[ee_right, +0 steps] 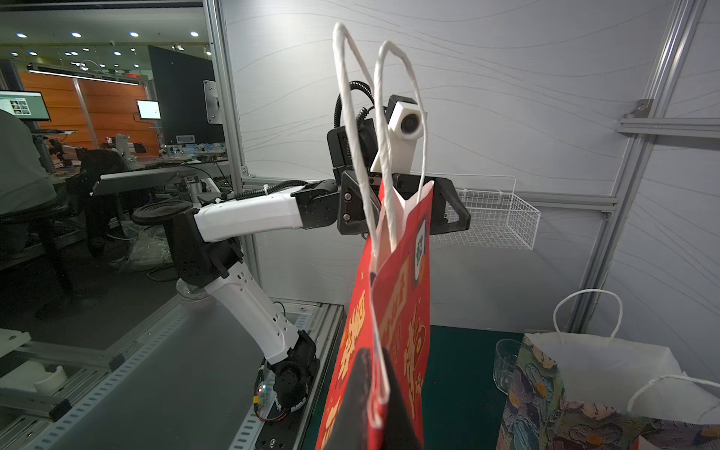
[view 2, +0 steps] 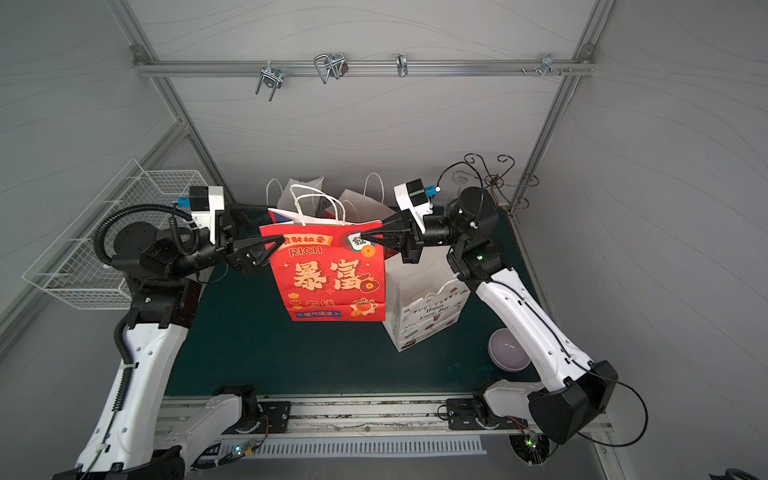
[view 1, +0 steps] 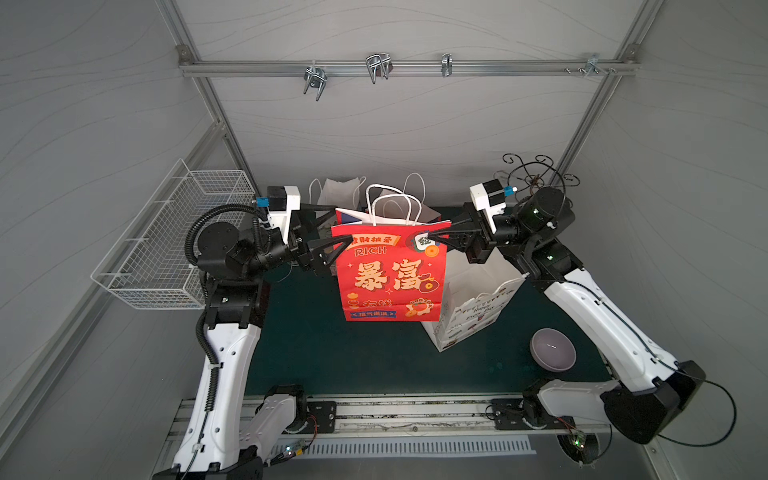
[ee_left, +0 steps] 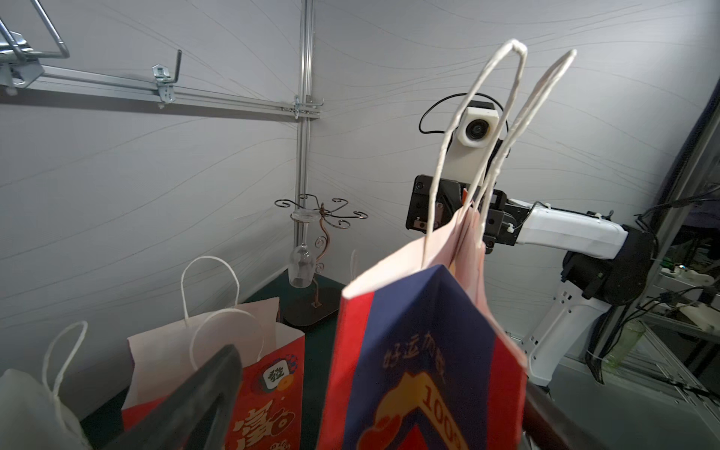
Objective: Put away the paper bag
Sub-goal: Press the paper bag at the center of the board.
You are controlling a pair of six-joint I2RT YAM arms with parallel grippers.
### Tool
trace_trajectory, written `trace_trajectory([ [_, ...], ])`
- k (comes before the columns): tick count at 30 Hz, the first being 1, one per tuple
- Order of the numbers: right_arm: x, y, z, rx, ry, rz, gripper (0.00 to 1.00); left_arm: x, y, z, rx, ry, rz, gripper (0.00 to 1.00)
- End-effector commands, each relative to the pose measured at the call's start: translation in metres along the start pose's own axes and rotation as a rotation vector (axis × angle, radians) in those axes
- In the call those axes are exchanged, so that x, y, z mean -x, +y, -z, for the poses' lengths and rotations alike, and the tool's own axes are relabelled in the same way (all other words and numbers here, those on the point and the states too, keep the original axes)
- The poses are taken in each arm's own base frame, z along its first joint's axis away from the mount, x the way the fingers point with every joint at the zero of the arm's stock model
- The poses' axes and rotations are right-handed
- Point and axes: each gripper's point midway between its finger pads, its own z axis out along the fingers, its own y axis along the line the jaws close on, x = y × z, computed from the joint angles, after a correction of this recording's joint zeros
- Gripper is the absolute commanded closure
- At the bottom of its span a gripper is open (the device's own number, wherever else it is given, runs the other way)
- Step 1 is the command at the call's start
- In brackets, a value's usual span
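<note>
right wrist view shows the red paper bag upright, its white handles rising above the rim. in both top views it is just beside the white printed bag. the right gripper is clamped on the top corner nearest that white printed bag; the left gripper gapes wide astride the far corner.
</note>
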Motion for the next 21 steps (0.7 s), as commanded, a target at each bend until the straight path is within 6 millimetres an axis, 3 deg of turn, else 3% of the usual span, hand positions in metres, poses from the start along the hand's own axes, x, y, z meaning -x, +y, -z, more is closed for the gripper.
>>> trace_trajectory([
  [1,0.012,0.005,-0.003,0.025,-0.018,0.038,1.0,0.014,-0.028,-0.003,-0.134,-0.005,-0.069,0.18],
  [4,0.009,0.001,-0.007,0.014,-0.019,0.035,1.0,0.011,-0.03,-0.007,-0.162,0.014,-0.062,0.43],
  [9,0.003,-0.006,-0.009,-0.039,-0.009,0.026,1.0,0.011,-0.03,-0.008,-0.169,0.022,-0.083,0.72],
  [11,0.0,-0.009,-0.009,-0.061,-0.004,0.018,1.0,0.01,-0.029,-0.008,-0.169,0.028,-0.092,0.98],
  [14,-0.004,-0.012,-0.008,-0.083,0.016,0.015,1.0,0.007,-0.029,-0.007,-0.156,0.038,-0.105,1.0],
  [16,-0.007,-0.013,-0.008,-0.094,0.037,-0.002,0.76,0.004,-0.028,-0.007,-0.149,0.044,-0.112,1.0],
  [18,-0.009,-0.01,-0.011,-0.083,0.061,-0.014,0.63,0.002,-0.026,-0.006,-0.135,0.047,-0.115,1.0],
  [21,-0.01,-0.007,-0.016,-0.07,0.089,-0.024,0.56,-0.001,-0.023,-0.006,-0.116,0.058,-0.109,1.0],
])
